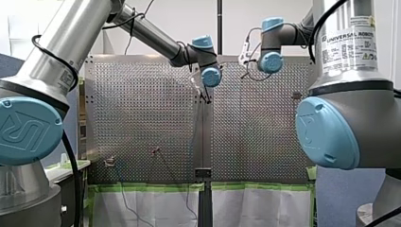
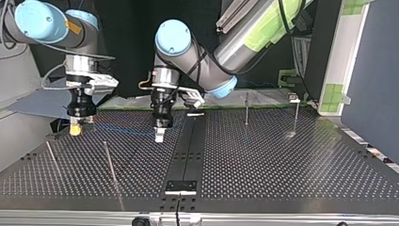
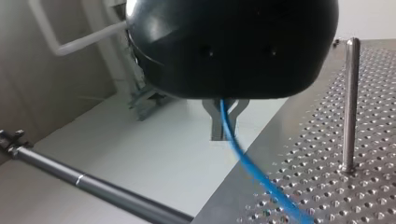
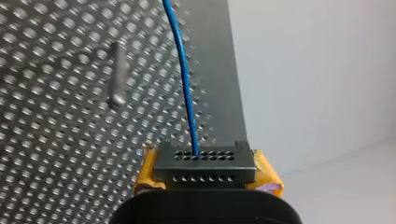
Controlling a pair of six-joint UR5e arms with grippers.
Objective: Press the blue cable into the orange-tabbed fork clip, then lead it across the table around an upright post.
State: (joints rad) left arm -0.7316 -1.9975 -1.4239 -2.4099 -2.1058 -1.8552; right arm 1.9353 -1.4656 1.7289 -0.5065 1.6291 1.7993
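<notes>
A: Two grippers on one thin blue cable (image 2: 123, 128), is that right? Where does it sit in my left arm's black gripper with metal fingers (image 3: 223, 133)?

B: Right between the fingers. In the left wrist view the two metal fingers narrow to a closed tip. The cable comes out from between them, then runs down and away over the perforated metal table (image 3: 327, 186). They are pinched onto it.

A: And my right arm's gripper with yellow pads (image 4: 208, 161)?

B: Clamped on a block that the cable comes out of. In the right wrist view the cable rises from the middle of the black, hole-dotted block (image 4: 224, 169) between the yellow pads. It curves away ahead of the gripper, over the table.

A: How does it lie between them?

B: In the top view it is a faint, nearly level blue line just above the table. It runs from my right gripper at the view's left to my left gripper near the middle, toward the far edge in that view. Both grippers point down, tips low over the holes. Whether they touch the surface, I cannot tell.

A: Any posts close by?

B: One slim upright metal post (image 3: 350, 102) stands on the table near my left gripper in its wrist view, apart from the cable. Two more thin posts (image 2: 246, 109) stand at the far right in the top view, well apart from both grippers.
</notes>
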